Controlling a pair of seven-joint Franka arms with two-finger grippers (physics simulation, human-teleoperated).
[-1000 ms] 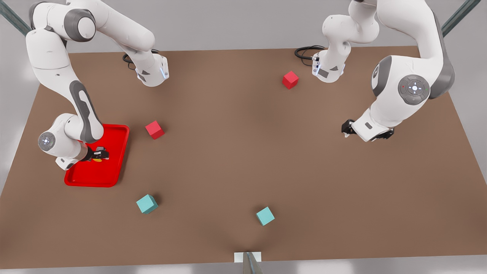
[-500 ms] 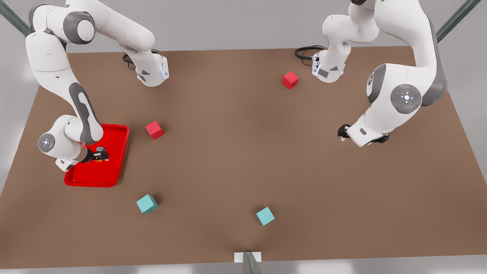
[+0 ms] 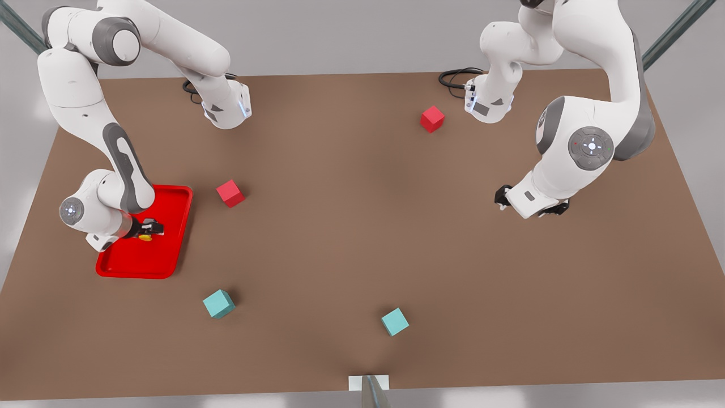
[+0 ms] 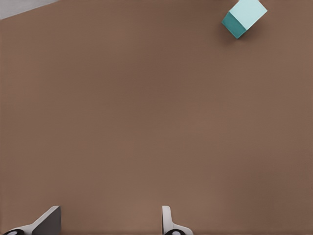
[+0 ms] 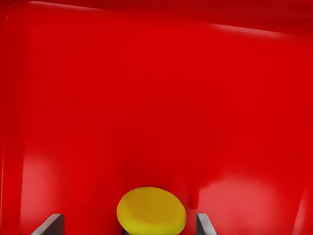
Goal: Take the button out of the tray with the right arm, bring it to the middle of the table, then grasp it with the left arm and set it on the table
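Note:
The yellow button [image 3: 145, 237] lies in the red tray [image 3: 136, 266] at the front view's left. My right gripper [image 3: 148, 230] hangs low over it, open. In the right wrist view the button's cap [image 5: 151, 211] sits between the two fingertips [image 5: 53, 221] on the tray floor [image 5: 146, 98], with gaps on both sides. My left gripper [image 3: 528, 208] hovers above the bare brown table [image 3: 351, 226] at the front view's right. It is open with nothing between its fingers [image 4: 167, 218].
Two red cubes [image 3: 230, 193] [image 3: 432, 119] and two teal cubes [image 3: 218, 304] [image 3: 395, 321] are scattered on the table. One teal cube [image 4: 243, 17] is in the left wrist view, far from the fingers. The arm bases [image 3: 226, 110] [image 3: 490, 105] stand at the back edge.
The left arm has drifted toward the front view's left, nearer the table's middle. The right gripper has stayed over the button in the tray with hardly any shift.

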